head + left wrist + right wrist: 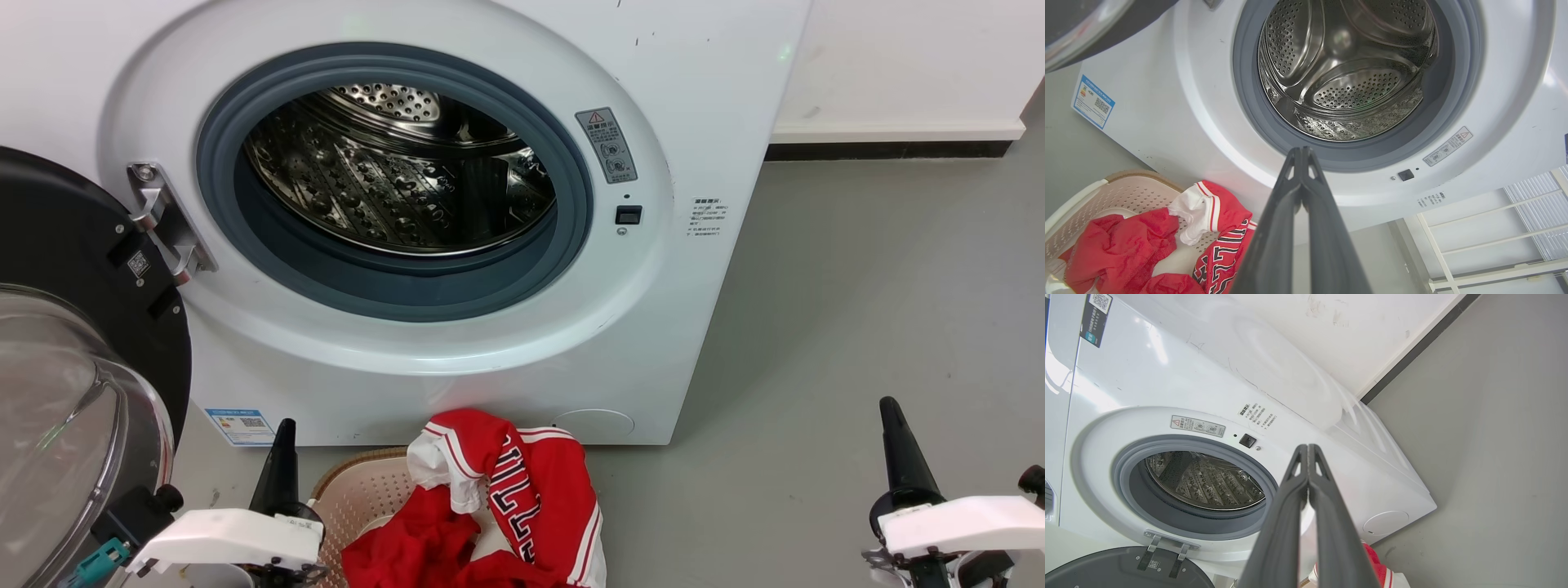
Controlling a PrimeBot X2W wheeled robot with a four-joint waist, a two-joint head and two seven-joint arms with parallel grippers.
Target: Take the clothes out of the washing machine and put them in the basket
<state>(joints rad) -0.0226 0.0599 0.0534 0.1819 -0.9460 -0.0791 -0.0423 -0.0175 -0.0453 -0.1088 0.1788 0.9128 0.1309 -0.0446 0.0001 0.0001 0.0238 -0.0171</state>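
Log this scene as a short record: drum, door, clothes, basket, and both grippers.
drum: no clothes visible inside
door: open, swung to the left
clothes: both red garments in the basket, jersey hanging over its edge
basket: on the floor, in front of the washing machine
left gripper: shut, empty
right gripper: shut, empty

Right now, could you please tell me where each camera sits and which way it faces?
Head view: on the head, facing forward and down at the open washing machine and basket; left gripper lower left, right gripper lower right.
Left wrist view: on the left wrist, looking along shut left fingers into the steel drum; jersey in basket lower left.
Right wrist view: on the right wrist, looking along shut right fingers at the washing machine's front, tilted.
All three share the drum.
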